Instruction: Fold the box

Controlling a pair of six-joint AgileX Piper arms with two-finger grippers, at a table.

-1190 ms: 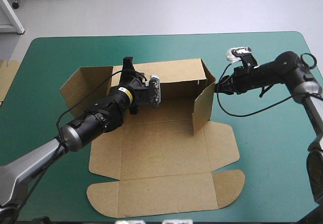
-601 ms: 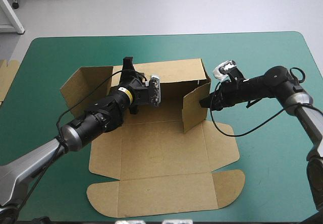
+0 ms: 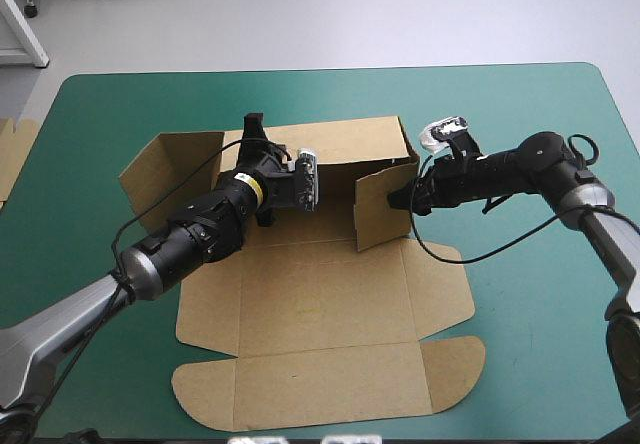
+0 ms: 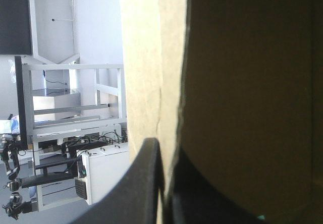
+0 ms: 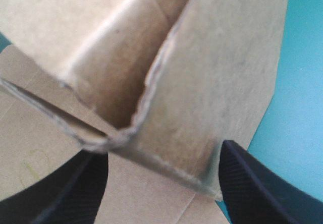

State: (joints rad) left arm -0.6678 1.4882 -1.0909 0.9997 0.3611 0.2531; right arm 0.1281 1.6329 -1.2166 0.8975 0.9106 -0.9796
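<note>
A strip of spare brown board (image 3: 14,154) pokes past the teal-green table cover (image 3: 100,114) at the far left edge of the high view. The cut brown cardboard box (image 3: 320,304) lies in the middle of the frame, with its near panels and lid flat toward the bottom and its back wall (image 3: 350,144) raised across the centre. The left gripper (image 3: 254,129) comes in from the lower left and is clenched on the top edge of that wall, most likely to hold it upright while the end is folded. Right of centre, the right gripper (image 3: 398,200) meets the outer face of the side flap (image 3: 383,204), which stands angled inward, seemingly to turn it along the wall. Only the left wrist view confirms the pinch: its black fingers (image 4: 149,183) nearly meet on the board. Only the right wrist view shows that gripper (image 5: 164,153) released, its fingers wide apart with the flap's lower corner loose between them.
</note>
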